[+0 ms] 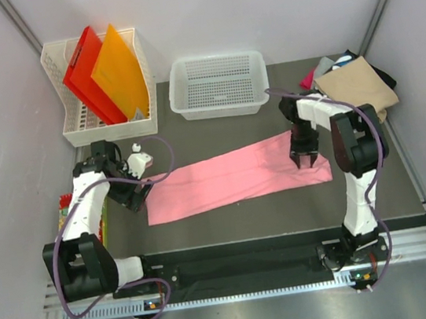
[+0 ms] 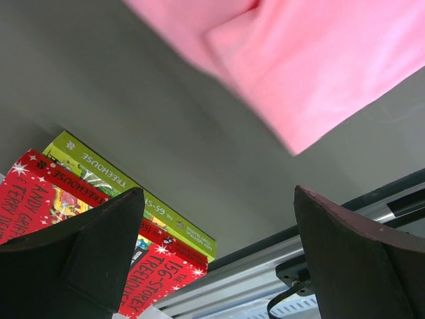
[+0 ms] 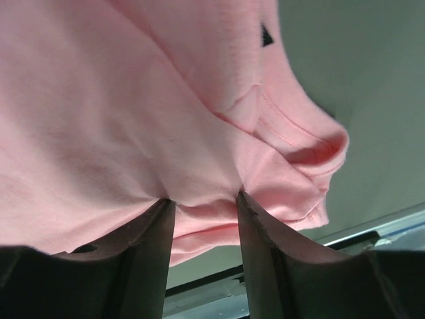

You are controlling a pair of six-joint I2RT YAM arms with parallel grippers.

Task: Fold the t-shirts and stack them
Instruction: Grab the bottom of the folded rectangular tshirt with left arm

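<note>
The light pink t-shirt (image 1: 231,177) lies on the grey table as a long folded strip, running from left to right. My right gripper (image 1: 307,160) is down on its right end; in the right wrist view the gripper (image 3: 204,199) pinches a bunched ridge of the pink cloth (image 3: 133,100) near the collar. My left gripper (image 1: 139,201) hovers open and empty just off the strip's left end; the left wrist view shows its jaws (image 2: 219,199) wide apart with the pink corner (image 2: 319,60) beyond them. Folded shirts sit at the back right: tan (image 1: 357,84) on top, black (image 1: 382,72), magenta (image 1: 309,78) and grey (image 1: 325,63).
A white mesh basket (image 1: 218,86) stands at the back centre. A white rack (image 1: 66,132) at back left holds red and orange folders. Books (image 2: 99,186) lie at the table's left edge (image 1: 66,212), beside the left arm. A metal rail runs along the near edge.
</note>
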